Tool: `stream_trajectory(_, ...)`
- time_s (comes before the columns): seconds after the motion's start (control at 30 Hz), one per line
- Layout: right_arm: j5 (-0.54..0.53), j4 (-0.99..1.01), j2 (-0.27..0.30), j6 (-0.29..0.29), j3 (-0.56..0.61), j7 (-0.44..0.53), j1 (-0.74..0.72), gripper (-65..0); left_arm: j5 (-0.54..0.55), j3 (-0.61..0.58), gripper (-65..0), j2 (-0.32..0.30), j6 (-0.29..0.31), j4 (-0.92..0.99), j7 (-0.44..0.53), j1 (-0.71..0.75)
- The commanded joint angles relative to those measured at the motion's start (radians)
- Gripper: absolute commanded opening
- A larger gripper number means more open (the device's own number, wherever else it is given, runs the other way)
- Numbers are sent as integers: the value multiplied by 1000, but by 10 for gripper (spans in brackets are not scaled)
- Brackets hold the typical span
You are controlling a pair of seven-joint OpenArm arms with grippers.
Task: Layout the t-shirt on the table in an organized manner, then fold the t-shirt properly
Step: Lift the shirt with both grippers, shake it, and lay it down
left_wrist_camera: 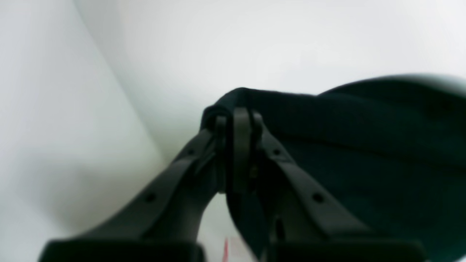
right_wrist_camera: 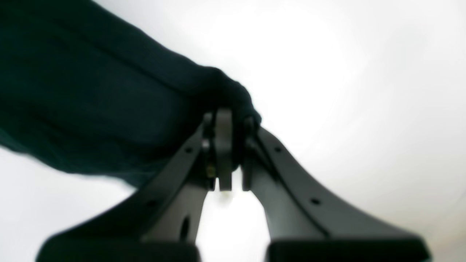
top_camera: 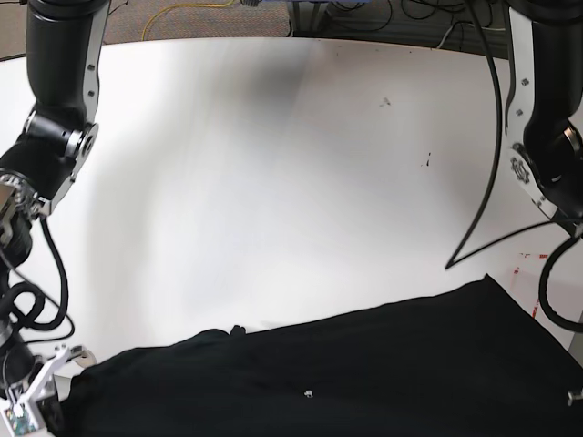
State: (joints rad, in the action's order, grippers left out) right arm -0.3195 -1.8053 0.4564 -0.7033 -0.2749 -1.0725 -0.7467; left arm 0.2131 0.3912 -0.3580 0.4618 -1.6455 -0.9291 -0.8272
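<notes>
1. Left wrist: the left gripper [left_wrist_camera: 236, 120] has its jaws pressed together on a bunched corner of the black t-shirt [left_wrist_camera: 364, 153]. Cloth trails off to the right above the white table [left_wrist_camera: 91, 109].
2. Right wrist: the right gripper [right_wrist_camera: 229, 123] pinches a cloth fold, and the shirt runs off to the left.
3. Base: the t-shirt [top_camera: 364, 373] stretches across the table's [top_camera: 273, 182] near edge between the two arms. Neither gripper's tips can be made out here.
</notes>
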Motion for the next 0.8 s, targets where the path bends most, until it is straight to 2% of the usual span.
stream_trajectory(0.0,0,-47,-6,5,-40,19,66,-650,10,1,-650,-14,-5,-55,43,61)
stream_trajectory(0.17,0,-97,-61,5,-96,19,266,-650,27,1,-650,3,-1,-103,45,262)
stream_trajectory(0.37,1,-156,-141,5,-172,21,497,-650,85,67,-650,37,45,-175,55,510)
stream_trajectory(0.5,1,-179,-196,5,-188,24,648,-650,96,108,-650,58,74,-206,55,671)
stream_trajectory(0.77,1,-184,-261,5,-188,25,866,-650,93,186,-650,61,154,-207,57,935)
